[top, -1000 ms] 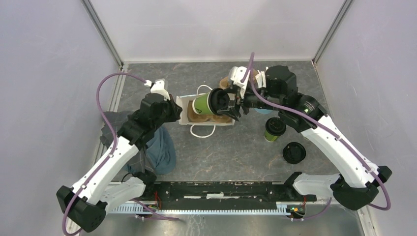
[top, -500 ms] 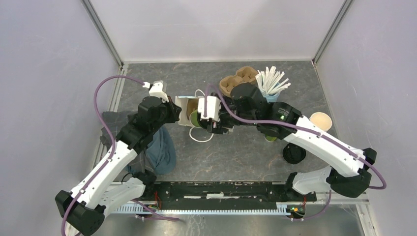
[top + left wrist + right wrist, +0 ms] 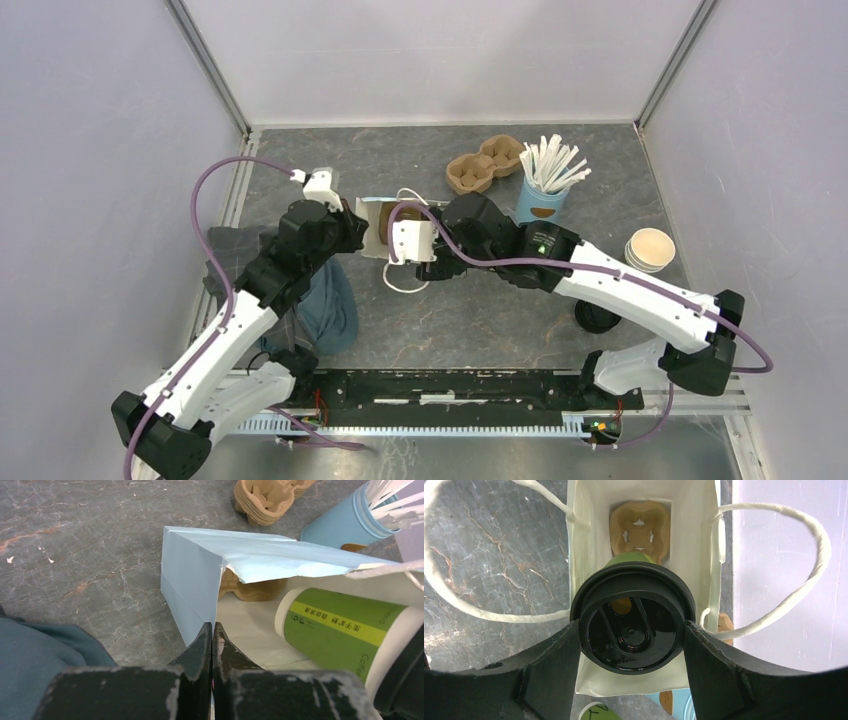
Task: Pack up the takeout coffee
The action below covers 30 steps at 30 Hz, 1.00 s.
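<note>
We see the takeout coffee (image 3: 633,622) tipped sideways, base-first in the mouth of the blue bag (image 3: 192,575), with its black lid end still outside. We mark the right gripper (image 3: 631,630) fingers clamped on it at the lid. A cardboard carrier (image 3: 640,525) sits deeper inside the bag. We mark the left gripper (image 3: 212,637) fingers together, pinching the bag's mouth edge.

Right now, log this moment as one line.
left fingers: shut on blue bag edge | right fingers: gripping takeout coffee | coffee: partway inside bag | cup carrier: inside bag
</note>
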Each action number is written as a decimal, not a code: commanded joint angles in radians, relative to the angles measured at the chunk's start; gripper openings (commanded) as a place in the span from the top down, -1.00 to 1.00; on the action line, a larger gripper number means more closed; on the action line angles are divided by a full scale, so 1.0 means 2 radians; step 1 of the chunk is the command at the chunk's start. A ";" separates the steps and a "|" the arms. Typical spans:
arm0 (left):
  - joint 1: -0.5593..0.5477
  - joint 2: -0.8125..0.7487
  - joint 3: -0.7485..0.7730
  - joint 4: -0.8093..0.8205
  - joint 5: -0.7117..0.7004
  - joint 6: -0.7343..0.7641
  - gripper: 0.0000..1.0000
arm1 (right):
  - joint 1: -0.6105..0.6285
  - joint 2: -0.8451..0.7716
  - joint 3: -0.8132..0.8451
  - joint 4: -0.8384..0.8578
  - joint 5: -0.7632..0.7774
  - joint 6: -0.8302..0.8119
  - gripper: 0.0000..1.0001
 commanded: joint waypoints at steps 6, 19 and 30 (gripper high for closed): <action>-0.002 -0.071 -0.071 0.092 0.022 0.043 0.96 | 0.001 0.067 0.025 0.037 0.020 -0.040 0.02; -0.003 -0.123 -0.112 0.097 0.019 0.055 0.96 | 0.001 0.116 0.013 0.076 0.077 -0.039 0.01; -0.003 -0.155 -0.142 0.074 0.056 0.048 0.96 | -0.018 0.077 -0.068 0.126 0.092 -0.039 0.02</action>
